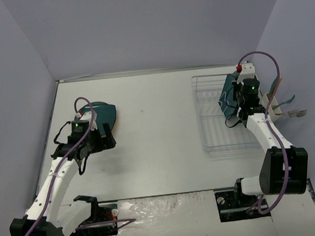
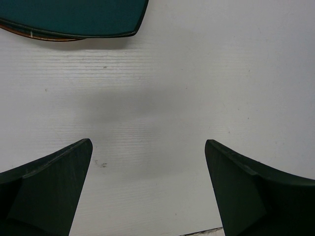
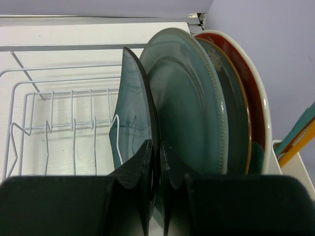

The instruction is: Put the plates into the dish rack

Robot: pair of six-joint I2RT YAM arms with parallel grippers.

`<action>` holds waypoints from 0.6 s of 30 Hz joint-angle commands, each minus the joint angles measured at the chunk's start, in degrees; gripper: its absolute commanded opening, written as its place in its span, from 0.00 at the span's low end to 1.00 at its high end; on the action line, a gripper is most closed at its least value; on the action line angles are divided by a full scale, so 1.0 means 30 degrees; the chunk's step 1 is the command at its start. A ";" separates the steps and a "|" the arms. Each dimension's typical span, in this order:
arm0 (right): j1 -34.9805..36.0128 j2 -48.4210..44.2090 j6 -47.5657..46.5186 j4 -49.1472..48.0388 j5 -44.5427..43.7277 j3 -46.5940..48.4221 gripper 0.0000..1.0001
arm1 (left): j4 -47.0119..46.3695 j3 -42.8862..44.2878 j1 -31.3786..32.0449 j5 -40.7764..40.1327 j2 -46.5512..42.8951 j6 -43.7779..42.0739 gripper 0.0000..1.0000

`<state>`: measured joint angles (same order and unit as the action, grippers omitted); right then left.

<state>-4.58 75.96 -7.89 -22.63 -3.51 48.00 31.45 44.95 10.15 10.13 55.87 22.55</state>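
1. Right pincer [image 3: 156, 147]: clamped narrow on the near rim of the dark teal squarish plate [image 3: 133, 113]. The edge grip keeps the plate upright so it can drop between the wires.
2. Left pincer [image 2: 148, 142]: jaws spread wide and holding nothing. It hovers over bare desk just short of the waiting stack, apparently spread to take a rim.
3. Desk [image 1: 158, 129]: white surface carrying the rack at far right and the stack at far left, well apart, one work zone per arm.
4. Dish rack [image 1: 199, 114]: white wire. Its far-right slots are filled, and the slots on the near side appear vacant.
5. Racked plates: the grey-green round plate [image 3: 187, 113] stands on edge just beside the held plate. The red plate [image 3: 248, 93] stands behind it, nearest the wall. The wires hold each one vertical.
6. Waiting stack: a glossy teal plate [image 2: 74, 17] lies flat on an orange-rimmed plate [image 2: 29, 33]. Judged from this, two plates are left to load.
7. Utensil holder [image 3: 283, 157]: sits on the rack's outer side, with teal and orange handles [image 3: 300, 132] protruding.
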 commanded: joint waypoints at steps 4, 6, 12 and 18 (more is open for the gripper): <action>0.0150 -0.1293 0.0426 -0.1377 -0.0790 0.0722 0.00 | -0.0641 0.0606 0.0044 -0.0362 -0.0486 -0.0364 0.97; 0.0143 -0.1262 0.0332 -0.1172 -0.0736 0.1033 0.00 | -0.0667 0.0625 0.0044 -0.0388 -0.0487 -0.0338 0.97; 0.0382 -0.2248 0.1336 -0.1254 -0.1048 -0.0877 0.00 | -0.0723 0.0632 0.0044 -0.0389 -0.0487 -0.0337 0.97; 0.0414 -0.3422 0.1847 -0.0642 -0.1471 -0.2549 0.00 | -0.0732 0.0638 0.0044 -0.0360 -0.0389 -0.0366 0.97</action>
<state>-3.94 69.36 -5.22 -23.21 -5.50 42.13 31.44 44.95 10.15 9.93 55.35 22.55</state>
